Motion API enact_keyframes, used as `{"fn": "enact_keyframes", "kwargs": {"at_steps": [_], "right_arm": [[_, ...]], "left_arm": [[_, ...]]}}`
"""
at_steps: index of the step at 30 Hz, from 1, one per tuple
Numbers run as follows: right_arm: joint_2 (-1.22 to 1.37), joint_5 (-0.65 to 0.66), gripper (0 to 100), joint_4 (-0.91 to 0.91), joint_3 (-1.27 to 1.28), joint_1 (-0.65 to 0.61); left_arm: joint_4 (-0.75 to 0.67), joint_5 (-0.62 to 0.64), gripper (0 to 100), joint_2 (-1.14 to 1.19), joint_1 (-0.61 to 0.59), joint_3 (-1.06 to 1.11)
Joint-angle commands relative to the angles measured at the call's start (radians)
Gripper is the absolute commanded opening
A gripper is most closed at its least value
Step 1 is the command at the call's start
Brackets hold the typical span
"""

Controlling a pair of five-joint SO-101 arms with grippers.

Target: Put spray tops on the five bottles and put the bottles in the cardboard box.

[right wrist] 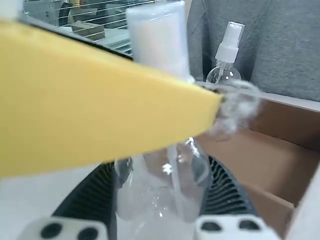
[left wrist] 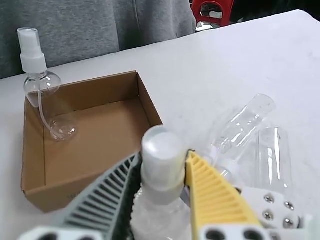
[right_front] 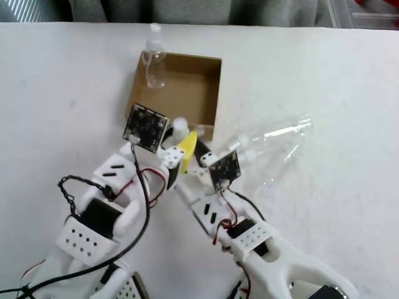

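Pinching the white spray top (left wrist: 161, 150) between the pressed-in fingers of the left gripper (left wrist: 162, 160); clamping the bottle (right wrist: 160, 190) body below with the right gripper (right wrist: 165, 150). Held upright, long axis vertical. Off at 3 o'clock, two bare bottles (right_front: 274, 134) lying flat. Dead ahead at 12 o'clock, cardboard box (right_front: 187, 93), touching or nearly so. Probably needs only a short forward carry. Standing in its 11 o'clock corner, one capped bottle (right_front: 153, 59).

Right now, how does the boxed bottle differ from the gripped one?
Boxed bottle stands inside the cardboard box; held bottle is outside, by its near wall. Boxed bottle is untouched; left gripper and right gripper clamp the held bottle. Both clear, upright, spray-topped.
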Motion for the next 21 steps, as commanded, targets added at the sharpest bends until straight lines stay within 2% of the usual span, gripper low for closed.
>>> {"fn": "enact_keyframes", "kwargs": {"at_steps": [1,7,14,21], "right_arm": [[-0.008,0.009,3.8,-0.03,-0.025,0.015],[-0.008,0.009,3.8,-0.03,-0.025,0.015],[-0.008,0.009,3.8,-0.028,-0.025,0.016],[-0.005,0.009,3.8,-0.028,-0.025,0.016]], "left_arm": [[0.02,-0.012,11,-0.002,0.007,-0.031],[0.011,-0.012,12,-0.002,0.004,-0.038],[0.018,-0.011,29,-0.004,0.004,-0.032],[0.018,-0.011,29,-0.008,-0.007,-0.037]]}}
